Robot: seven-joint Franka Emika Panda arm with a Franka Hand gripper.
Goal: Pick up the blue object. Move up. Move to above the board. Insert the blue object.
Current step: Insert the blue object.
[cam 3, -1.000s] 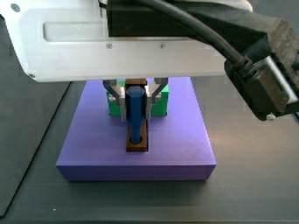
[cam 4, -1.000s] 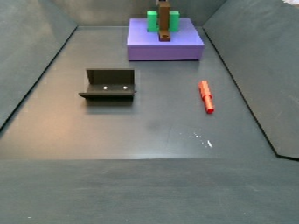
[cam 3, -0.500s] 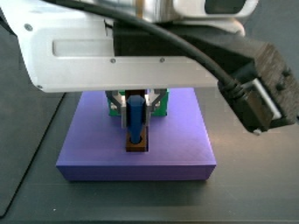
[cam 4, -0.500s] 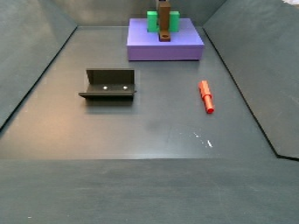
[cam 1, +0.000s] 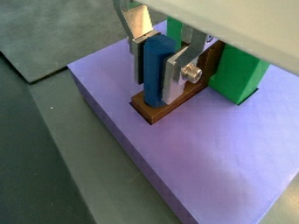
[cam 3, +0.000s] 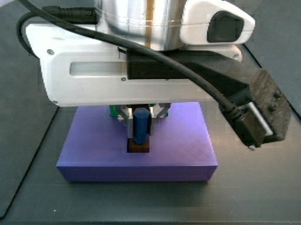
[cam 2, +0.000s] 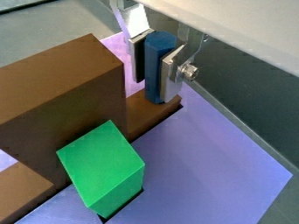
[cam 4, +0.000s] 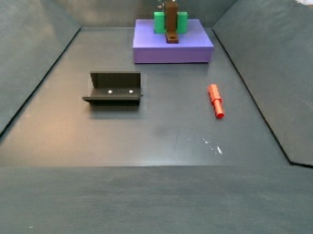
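The blue object [cam 1: 156, 68] stands upright on the end of the board [cam 1: 163, 107], pinched between the fingers [cam 1: 177, 73] of the gripper [cam 3: 140, 119], so I judge it is being seated in the hole, though the hole itself is hidden. Working down in size: the desk [cam 4: 146, 137] carries the purple slab [cam 3: 139, 158], which raises the board to a fixed height. The green block [cam 2: 103, 168] sits against the board, likely to brace it. The fixture [cam 4: 113, 89] stands well apart on the desk, and the small red stick [cam 4: 217, 101] lies unused beside it.
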